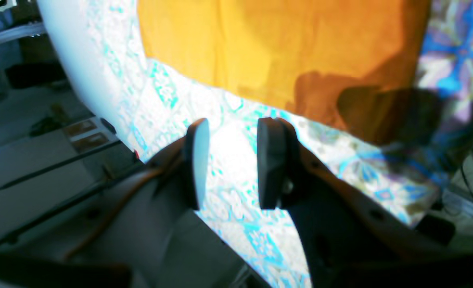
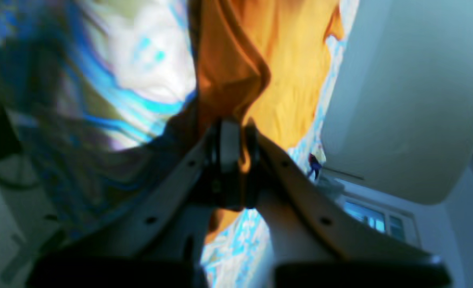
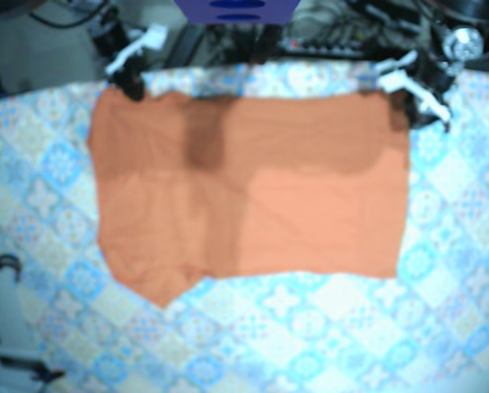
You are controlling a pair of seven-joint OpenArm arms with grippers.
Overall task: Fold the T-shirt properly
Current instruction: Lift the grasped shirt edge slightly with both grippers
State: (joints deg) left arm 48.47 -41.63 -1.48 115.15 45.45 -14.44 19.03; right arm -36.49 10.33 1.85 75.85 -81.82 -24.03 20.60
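Observation:
The orange T-shirt [image 3: 252,196] lies spread flat on the patterned tablecloth [image 3: 310,327], with a pointed flap at its lower left. In the right wrist view my right gripper [image 2: 234,160] is shut on a bunched fold of the T-shirt [image 2: 284,80]; in the base view this right gripper [image 3: 133,82] sits at the shirt's far left corner. My left gripper [image 1: 232,160] stands open, nothing between its pads, just short of the T-shirt's [image 1: 280,48] edge. From above, the left gripper [image 3: 408,94] is at the far right corner.
Cables and dark equipment [image 3: 334,33] crowd the table's far edge. A blue object [image 3: 236,10] sits at the back centre. A black cable loop [image 3: 0,274] lies at the left edge. The table's white rim [image 1: 72,60] shows in the left wrist view.

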